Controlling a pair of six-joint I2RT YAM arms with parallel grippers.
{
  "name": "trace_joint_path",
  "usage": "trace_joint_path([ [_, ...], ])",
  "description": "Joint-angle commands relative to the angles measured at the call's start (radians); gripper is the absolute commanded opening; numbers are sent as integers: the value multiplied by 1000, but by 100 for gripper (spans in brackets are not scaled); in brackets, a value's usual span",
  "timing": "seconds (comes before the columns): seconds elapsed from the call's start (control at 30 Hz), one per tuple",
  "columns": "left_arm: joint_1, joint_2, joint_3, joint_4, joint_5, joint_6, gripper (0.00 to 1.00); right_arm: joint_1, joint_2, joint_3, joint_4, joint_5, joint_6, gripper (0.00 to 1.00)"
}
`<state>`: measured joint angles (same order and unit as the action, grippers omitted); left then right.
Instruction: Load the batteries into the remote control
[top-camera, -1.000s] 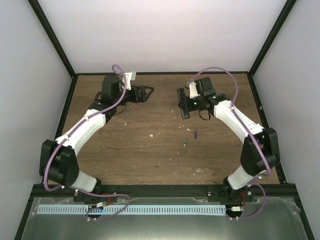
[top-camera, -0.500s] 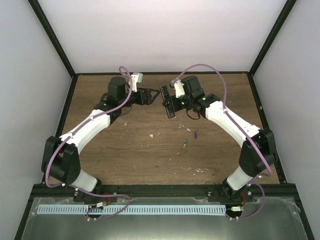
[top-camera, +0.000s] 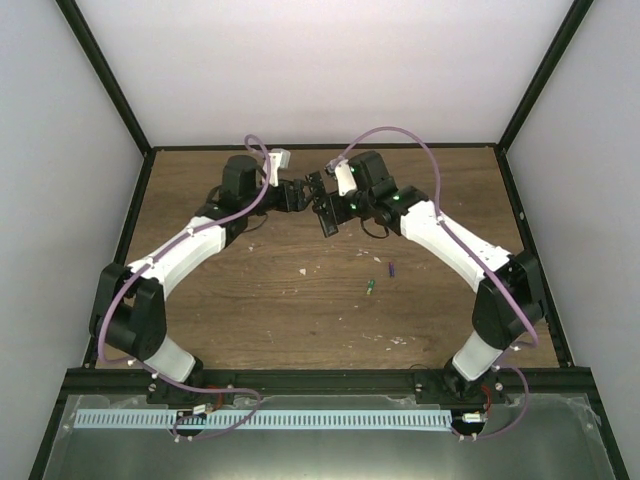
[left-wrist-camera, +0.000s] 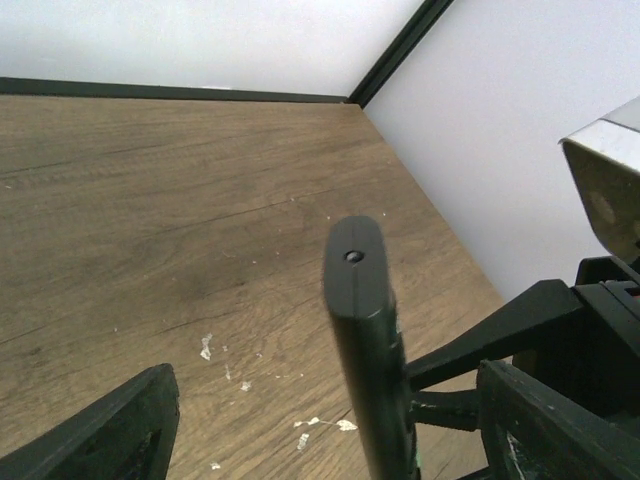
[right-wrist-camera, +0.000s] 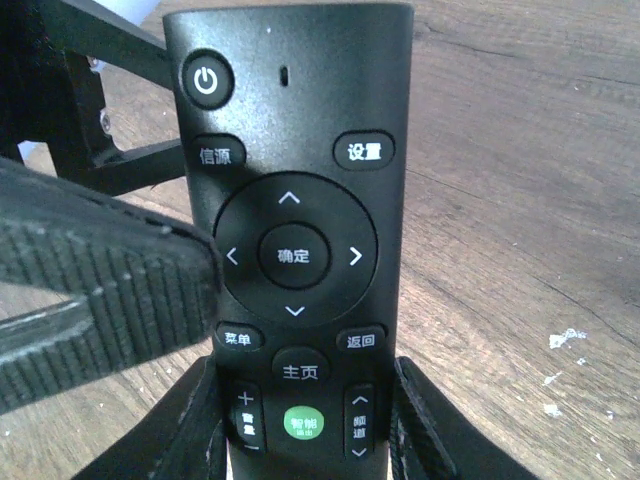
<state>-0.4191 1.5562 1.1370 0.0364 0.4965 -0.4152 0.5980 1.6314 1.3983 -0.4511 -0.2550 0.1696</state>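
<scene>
The remote (right-wrist-camera: 300, 120) is held clear of the table (top-camera: 260, 300), over its far part near the middle of the far edge. It is clamped around its middle between the fingers of the right gripper (right-wrist-camera: 303, 385), one finger on each long edge. Its button face is turned toward the right wrist camera, and the power-button end is pointed away from that gripper. In the left wrist view that same end is seen almost end-on, so the long axis is aimed toward the left gripper (left-wrist-camera: 325, 400). From above the bar is seen running roughly from far edge toward near edge; its upward tilt cannot be told. The left gripper's jaws are spread wide with the remote's end between them, and a gap is seen on either side. Both arms are stretched forward and bent inward, so that the grippers are brought together. The green battery (top-camera: 370, 288) and purple battery (top-camera: 392, 269) are left lying near each other on the table, right of its middle.
</scene>
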Motion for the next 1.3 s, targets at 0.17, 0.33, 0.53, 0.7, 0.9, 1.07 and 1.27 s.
trace_joint_path([
  [0.17,-7,42,52,17,32,-12,60,53,22,68,12,75,-26,15],
  [0.33,-9,44,54,18,29,-12,47,63,24,73,8,105,-41,15],
  [0.53,-9,47,58,15,27,-5,31,63,22,70,2,126,-57,16],
  [0.7,-9,51,58,30,40,-5,20,63,20,68,3,131,-65,16],
  [0.9,-9,60,55,52,69,-4,9,63,8,49,19,135,-73,30],
  [1.07,-8,58,43,86,102,14,0,62,-22,12,57,103,-78,50],
  [1.27,2,26,10,120,191,95,0,32,-112,-83,123,-34,-131,85],
])
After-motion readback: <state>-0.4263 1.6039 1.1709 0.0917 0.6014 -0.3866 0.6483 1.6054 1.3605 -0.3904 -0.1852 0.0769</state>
